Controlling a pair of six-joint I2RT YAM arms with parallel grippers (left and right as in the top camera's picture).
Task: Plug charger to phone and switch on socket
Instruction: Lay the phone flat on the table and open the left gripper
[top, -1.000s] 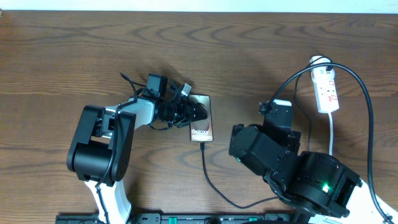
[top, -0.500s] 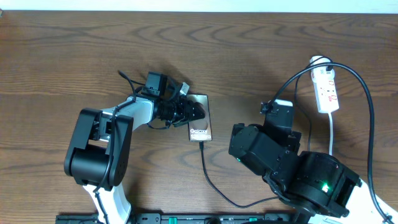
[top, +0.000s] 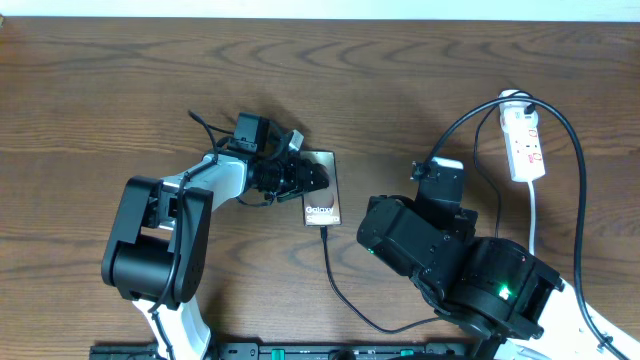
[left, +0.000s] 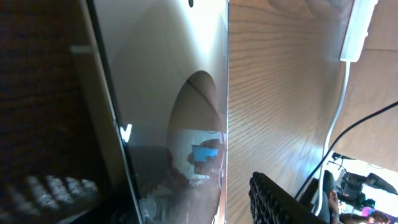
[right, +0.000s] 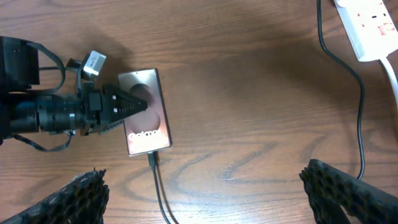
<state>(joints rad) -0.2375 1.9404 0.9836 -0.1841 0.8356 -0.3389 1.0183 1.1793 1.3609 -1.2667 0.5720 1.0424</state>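
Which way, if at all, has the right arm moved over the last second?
Yes. The right arm has shifted left, away from the socket and toward the phone.

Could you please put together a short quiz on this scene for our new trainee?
1. True or false: the charger cable meets the short edge of the phone nearest the robot.
2. Which arm's tool is over the phone? A: left. B: right. C: neither.
3. Fill in: the right tool has its jaws ___.

Key:
1. True.
2. A, the left tool.
3. Open.
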